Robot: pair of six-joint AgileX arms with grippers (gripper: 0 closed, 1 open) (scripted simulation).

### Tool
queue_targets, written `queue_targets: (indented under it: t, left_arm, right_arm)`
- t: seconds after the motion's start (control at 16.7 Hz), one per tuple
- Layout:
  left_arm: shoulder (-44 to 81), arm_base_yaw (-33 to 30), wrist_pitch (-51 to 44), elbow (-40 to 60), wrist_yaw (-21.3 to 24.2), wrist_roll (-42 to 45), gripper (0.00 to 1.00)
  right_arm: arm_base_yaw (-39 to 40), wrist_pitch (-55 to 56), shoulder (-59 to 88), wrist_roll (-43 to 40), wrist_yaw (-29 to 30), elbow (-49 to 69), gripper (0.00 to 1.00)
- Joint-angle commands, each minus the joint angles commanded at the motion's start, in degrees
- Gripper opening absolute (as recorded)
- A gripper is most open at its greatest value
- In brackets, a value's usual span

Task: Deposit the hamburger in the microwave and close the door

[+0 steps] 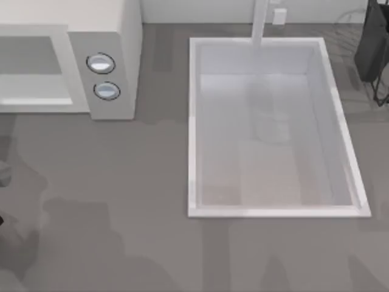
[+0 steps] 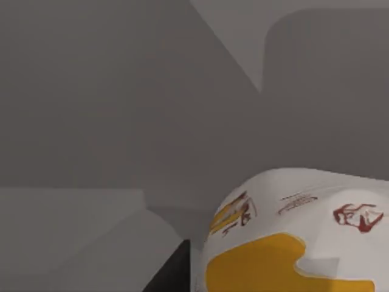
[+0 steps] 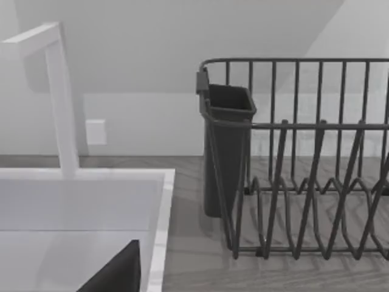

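Left wrist view: hamburger, white and yellow wrapped, sits right under the camera, probably carried by the left arm; finger state can't tell. Microwave at table's far left. Transport step; next, reach the cavity.

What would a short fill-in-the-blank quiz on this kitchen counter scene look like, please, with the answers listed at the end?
1. The microwave has ____ round knobs on its side panel.
2. The white sink basin lies to the top view's ____ of the microwave.
3. In the left wrist view, the white wrapped hamburger carries a large ____ patch.
4. In the right wrist view, the dark wire dish rack stands beside the ____ basin.

Missing words: two; right; yellow; sink
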Motion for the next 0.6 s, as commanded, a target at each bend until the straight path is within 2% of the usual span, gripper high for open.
queue_targets:
  t: [0.3, 0.6]
  left_arm:
    - [-5.5, -0.1, -15.3, 8.4, 0.0, -0.3, 0.0]
    - [-7.5, -0.1, -18.5, 10.8, 0.0, -0.6, 0.0]
  right_arm:
    - [0.0, 0.0, 0.0, 0.0, 0.0, 0.0, 1.0]
    - [0.0, 0.0, 0.0, 0.0, 0.0, 0.0, 1.0]
